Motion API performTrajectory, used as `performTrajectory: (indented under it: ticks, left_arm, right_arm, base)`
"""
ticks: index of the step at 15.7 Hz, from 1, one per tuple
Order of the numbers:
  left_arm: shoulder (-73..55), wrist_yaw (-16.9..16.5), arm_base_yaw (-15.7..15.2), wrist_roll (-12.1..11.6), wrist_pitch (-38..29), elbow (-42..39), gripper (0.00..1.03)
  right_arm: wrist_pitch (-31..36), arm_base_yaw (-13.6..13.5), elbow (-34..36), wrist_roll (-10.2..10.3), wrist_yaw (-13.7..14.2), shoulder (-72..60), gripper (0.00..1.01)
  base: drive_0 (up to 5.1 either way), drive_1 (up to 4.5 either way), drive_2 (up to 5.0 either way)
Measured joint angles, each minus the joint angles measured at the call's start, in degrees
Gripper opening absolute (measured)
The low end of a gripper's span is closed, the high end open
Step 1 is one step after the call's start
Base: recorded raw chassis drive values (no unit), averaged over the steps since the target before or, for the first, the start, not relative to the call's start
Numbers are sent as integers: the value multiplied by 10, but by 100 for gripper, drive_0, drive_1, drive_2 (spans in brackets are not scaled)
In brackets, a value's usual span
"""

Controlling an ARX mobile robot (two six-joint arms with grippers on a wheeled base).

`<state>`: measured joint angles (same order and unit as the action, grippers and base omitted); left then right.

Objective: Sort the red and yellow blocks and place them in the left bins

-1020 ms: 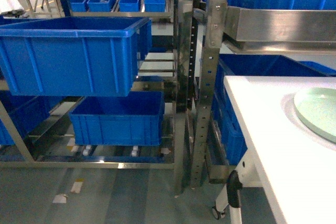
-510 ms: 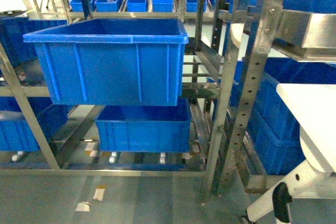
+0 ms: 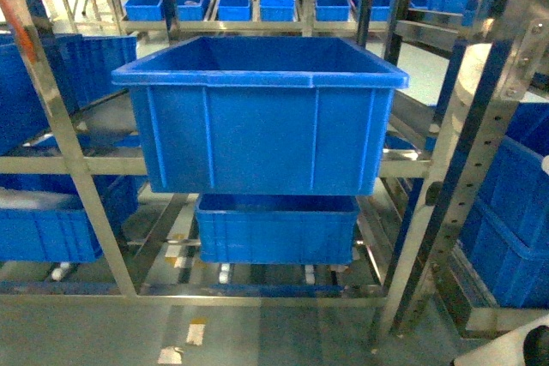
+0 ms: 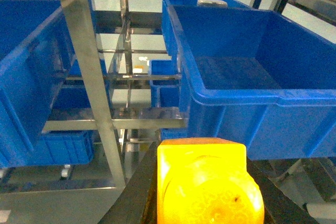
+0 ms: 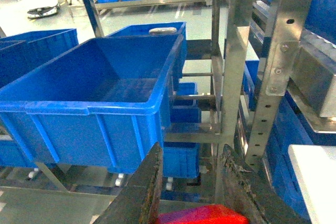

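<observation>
My left gripper (image 4: 202,153) is shut on the orange-yellow block (image 4: 205,182), which fills the bottom of the left wrist view with its round stud toward the camera. Just beyond it, to the right, stands a deep blue bin (image 4: 247,72) with nothing inside. My right gripper (image 5: 190,156) is shut on the red block (image 5: 199,215), held deep between the fingers at the frame's bottom edge. A large blue bin (image 5: 94,87) lies ahead on the left. In the head view that bin (image 3: 257,113) sits mid-shelf, another bin (image 3: 274,229) below it; neither gripper shows there.
Steel rack uprights (image 3: 467,177) (image 3: 51,117) frame the bins. A slanted upright (image 4: 89,72) stands left of the yellow block, and perforated posts (image 5: 275,61) stand right of the red one. More blue crates (image 3: 51,220) fill neighbouring shelves. A white table corner (image 5: 315,177) is at right.
The head view has swung left: the big blue bin has shifted from the left to the centre and looks nearer. The white table and green plate have left the view.
</observation>
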<state>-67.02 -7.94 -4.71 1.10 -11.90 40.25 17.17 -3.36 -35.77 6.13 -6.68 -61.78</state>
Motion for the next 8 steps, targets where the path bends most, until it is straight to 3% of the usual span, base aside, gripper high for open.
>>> performTrajectory:
  ticks: [8]
  left_arm:
    - [0, 0, 0, 0, 1, 0, 26]
  right_arm:
    - [-1, 0, 0, 0, 0, 0, 27]
  base:
    - [-480, 307, 195]
